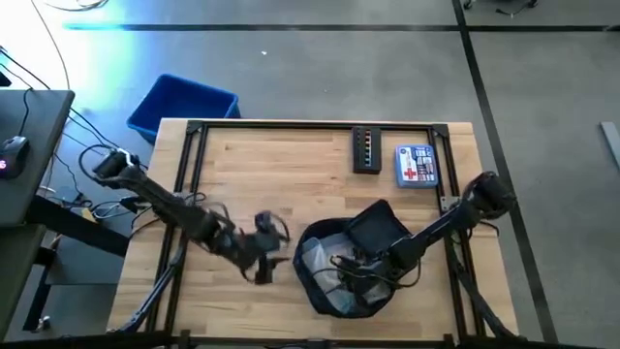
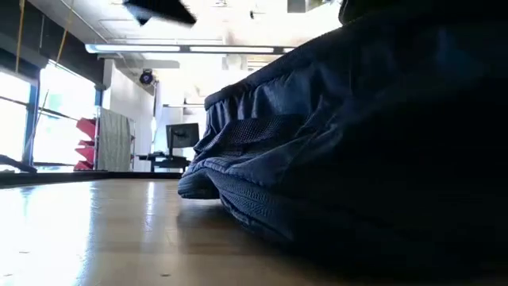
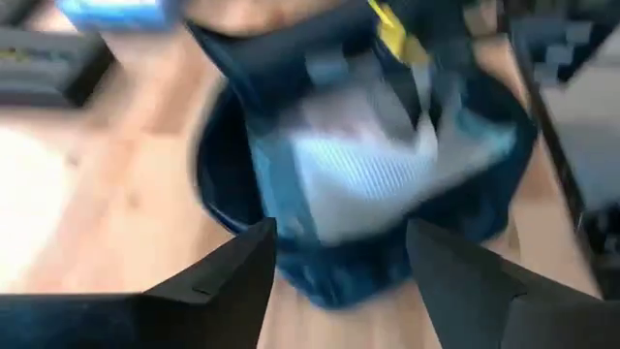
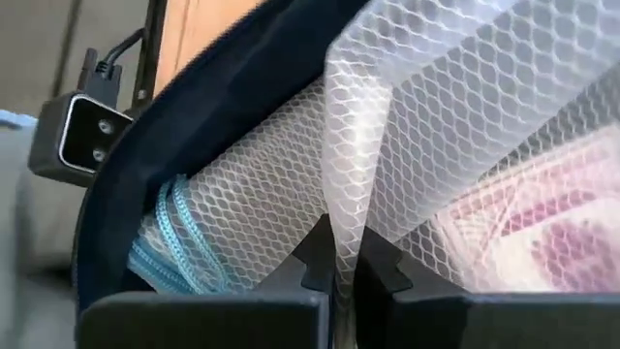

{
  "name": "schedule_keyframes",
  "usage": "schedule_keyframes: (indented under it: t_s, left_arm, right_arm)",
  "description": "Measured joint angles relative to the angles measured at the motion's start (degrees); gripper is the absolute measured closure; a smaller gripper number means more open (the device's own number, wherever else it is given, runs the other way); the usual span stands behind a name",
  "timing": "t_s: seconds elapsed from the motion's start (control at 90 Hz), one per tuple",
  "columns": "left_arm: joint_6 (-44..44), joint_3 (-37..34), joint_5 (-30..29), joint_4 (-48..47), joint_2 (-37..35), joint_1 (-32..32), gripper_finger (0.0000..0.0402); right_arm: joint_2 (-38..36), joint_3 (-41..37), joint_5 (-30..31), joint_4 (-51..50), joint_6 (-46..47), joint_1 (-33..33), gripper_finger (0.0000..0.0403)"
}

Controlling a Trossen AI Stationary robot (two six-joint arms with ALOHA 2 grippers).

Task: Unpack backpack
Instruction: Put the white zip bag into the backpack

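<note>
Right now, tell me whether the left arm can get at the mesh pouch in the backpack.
Probably yes. The left gripper is open over bare table beside the backpack, whose mouth gapes toward it with the mesh pouch exposed. But the right gripper is already shut on that pouch inside, so they could crowd each other.

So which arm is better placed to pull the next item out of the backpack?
Right. Its gripper is inside the open backpack, jaws pinched on the mesh pouch. The left gripper hangs open beside the backpack, holding nothing.
</note>
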Motion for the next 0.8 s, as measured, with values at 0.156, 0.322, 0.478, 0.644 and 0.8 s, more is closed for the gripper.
schedule_keyframes:
  t_s: [0.156,0.322,0.478,0.644,0.8]
  left_arm:
    - [8.24,0.63,-4.68,10.78,10.19,-3.18,0.0212]
    - [18.22,5.21,-7.18,22.55,18.70,-2.10,0.0228]
    - [17.67,7.21,-4.86,20.59,23.66,3.40,0.0249]
    - [11.08,7.02,3.40,19.25,26.21,9.29,0.0276]
    - [8.00,6.99,10.62,19.15,28.29,11.81,0.0296]
  right_arm:
    - [-0.01,0.02,-4.65,-1.27,2.42,-2.73,0.0403]
    - [-0.02,0.07,-5.93,-4.80,4.52,-4.42,0.0403]
    - [-0.02,0.07,-5.86,-4.66,4.49,-4.56,0.0403]
    - [-0.02,0.04,-5.02,-4.85,4.33,-3.83,0.0402]
    - [-0.64,0.04,-5.98,-5.56,0.92,-3.79,0.0383]
